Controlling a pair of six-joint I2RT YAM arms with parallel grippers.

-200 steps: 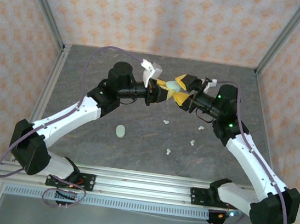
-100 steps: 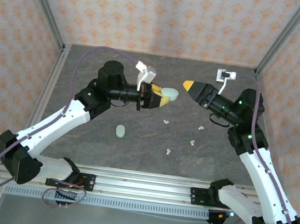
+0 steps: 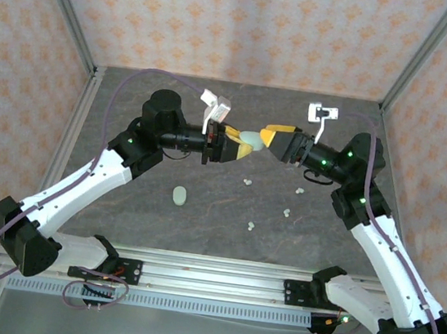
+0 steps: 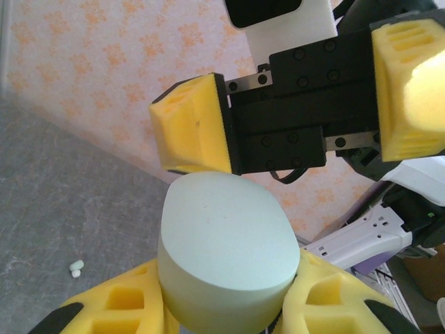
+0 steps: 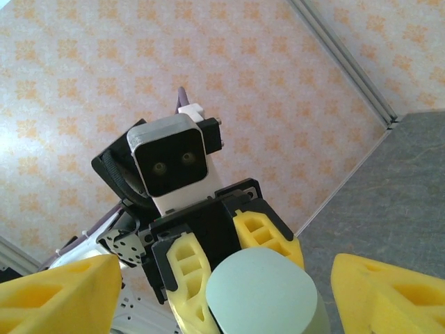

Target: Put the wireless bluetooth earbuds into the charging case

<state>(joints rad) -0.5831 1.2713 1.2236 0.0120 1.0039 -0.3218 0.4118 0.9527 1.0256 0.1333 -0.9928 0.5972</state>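
Left gripper (image 3: 237, 145) clenched on the pale green charging case (image 3: 251, 143), aloft at centre of the top view. Right gripper (image 3: 275, 134), drawn off rightward half a second earlier, had returned, jaws spread either side of the case, not gripping. Earbuds (image 3: 247, 182) lay loose below centre; none inserted, lid-opening probably next.

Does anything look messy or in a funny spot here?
Yes. Four tiny earbuds lie scattered loose on the table. One green case lies alone there, while the left tool holds another case up in the air.
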